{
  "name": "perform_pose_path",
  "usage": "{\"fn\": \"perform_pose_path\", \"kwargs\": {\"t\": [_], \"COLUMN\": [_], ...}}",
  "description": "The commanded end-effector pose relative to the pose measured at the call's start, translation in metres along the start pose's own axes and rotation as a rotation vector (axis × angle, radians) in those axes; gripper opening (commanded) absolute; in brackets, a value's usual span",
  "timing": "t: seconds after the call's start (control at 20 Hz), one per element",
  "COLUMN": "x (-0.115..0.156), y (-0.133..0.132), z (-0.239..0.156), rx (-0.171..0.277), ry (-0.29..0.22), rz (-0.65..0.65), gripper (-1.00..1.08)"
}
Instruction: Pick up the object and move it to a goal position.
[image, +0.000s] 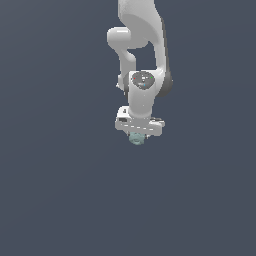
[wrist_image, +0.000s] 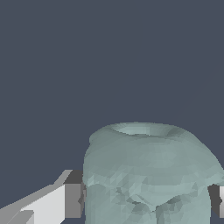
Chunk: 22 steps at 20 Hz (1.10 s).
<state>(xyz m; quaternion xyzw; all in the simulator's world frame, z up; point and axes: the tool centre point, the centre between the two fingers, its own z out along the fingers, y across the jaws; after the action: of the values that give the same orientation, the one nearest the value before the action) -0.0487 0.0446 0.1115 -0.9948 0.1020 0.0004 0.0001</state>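
— Where's the object (image: 136, 139) right now?

— Tucked right under the claw (image: 136, 136), only a sliver of pale teal peeking out below the white hand in the exterior view. Roughly mid-scene, a touch toward that view's right. In the wrist view, fills the space between the two fingers (wrist_image: 73, 200), lumpy and rounded, with a shallow dished rim on its upper face.

— Claw pinching it, then?

— Looks that way. One grey pad flush against the blob's side, the other pad just at its opposite flank by the picture's edge. Pressed onto the object, not spread wide. No gap to make out on the clear side; far side too cropped to swear to.

— Resting on the counter or raised?

— Hard to call. Plain dark ground all round, no shadow or edge to judge height by.

— So which step?

— Grasp stage, judging by the fingers bracketing the thing. Carry to the goal not yet done; no goal marker visible in either view.

— Next move?

— Probably a straight lift, keeping the squeeze firm, since a bumpy rounded shape may twist or slip between flat pads. Then a steady carry toward the goal spot, wherever set.
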Motion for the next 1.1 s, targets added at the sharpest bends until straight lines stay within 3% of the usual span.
{"fn": "perform_pose_path", "kwargs": {"t": [0.0, 1.05], "x": [-0.004, -0.042], "y": [-0.004, -0.047], "z": [-0.023, -0.252], "rx": [0.0, -0.001], "ry": [0.001, 0.001], "rz": [0.0, 0.0], "gripper": [-1.0, -1.0]}}
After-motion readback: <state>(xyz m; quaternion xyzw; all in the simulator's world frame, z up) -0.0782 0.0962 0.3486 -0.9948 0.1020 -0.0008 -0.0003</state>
